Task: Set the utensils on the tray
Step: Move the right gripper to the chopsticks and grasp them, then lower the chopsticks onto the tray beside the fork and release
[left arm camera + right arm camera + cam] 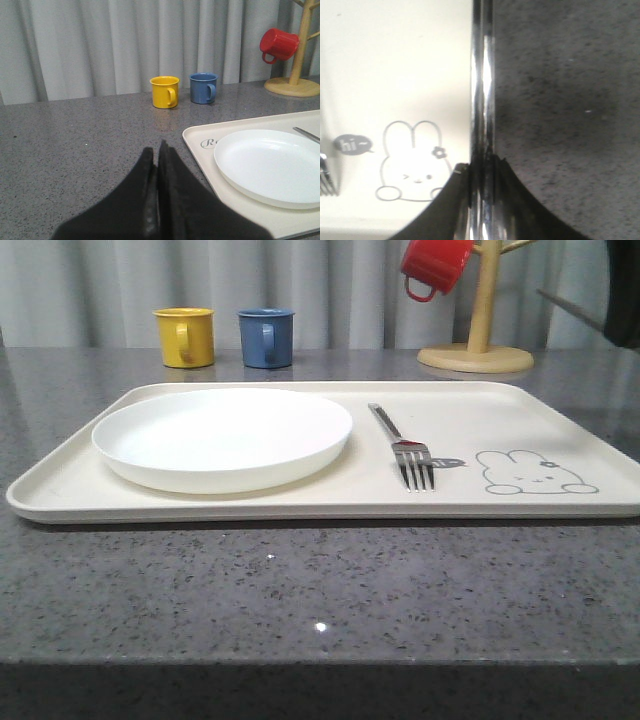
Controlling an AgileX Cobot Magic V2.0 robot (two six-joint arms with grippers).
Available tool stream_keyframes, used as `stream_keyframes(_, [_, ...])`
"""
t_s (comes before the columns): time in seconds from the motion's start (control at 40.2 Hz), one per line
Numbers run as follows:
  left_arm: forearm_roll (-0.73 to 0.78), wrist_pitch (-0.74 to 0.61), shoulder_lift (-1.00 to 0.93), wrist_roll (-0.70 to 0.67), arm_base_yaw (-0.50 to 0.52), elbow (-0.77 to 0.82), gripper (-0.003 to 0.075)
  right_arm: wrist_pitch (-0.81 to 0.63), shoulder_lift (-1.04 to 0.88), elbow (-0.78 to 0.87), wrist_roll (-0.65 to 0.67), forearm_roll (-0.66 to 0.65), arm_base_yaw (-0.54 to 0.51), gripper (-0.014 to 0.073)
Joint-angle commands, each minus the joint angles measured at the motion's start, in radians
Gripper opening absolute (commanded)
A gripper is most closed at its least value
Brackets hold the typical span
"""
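The speckled dark grey stone counter (320,590) carries a large flat cream rectangular tray (250,505) with a raised rim and a grey rabbit drawing (535,472) at its near right corner. A round white plate (222,435) sits on the tray's left half. Just right of the plate lies a slim silver four-tined fork (405,450), tines toward the near edge, so one utensil is already placed.

The right claw (482,200) is clamped on a pair of straight shiny metal chopsticks (482,90), which in its wrist view hang over the tray's right rim, beside the rabbit. The left claw (157,165) is closed with nothing in it, over bare counter left of the tray.

The risk, as I judge it: released here, the chopsticks would straddle the rim and roll off onto the counter. Being smooth round metal, they may also twist in the grip or scatter apart on landing.

At the far side stand a yellow mug (185,336), a blue mug (266,337), and a red mug (435,265) on a wooden stand (478,340).
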Motion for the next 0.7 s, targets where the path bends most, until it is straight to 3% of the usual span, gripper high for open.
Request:
stream_keyframes(0.0, [-0.001,-0.079,0.015,-0.01,-0.001,-0.027,-0.0018,0.034,-0.01,-0.031,0.044,0.003,0.054,-0.0015])
stream_keyframes(0.224, [-0.001,-0.079,0.015,-0.01,-0.001,-0.027,-0.0018,-0.045,0.07,-0.031,0.109,0.027,0.146,-0.0015])
stream_keyframes(0.672, [-0.001,-0.079,0.015,-0.01,-0.001,-0.027,-0.0018,-0.092,0.169,-0.031,0.124,0.092,0.153,-0.0015])
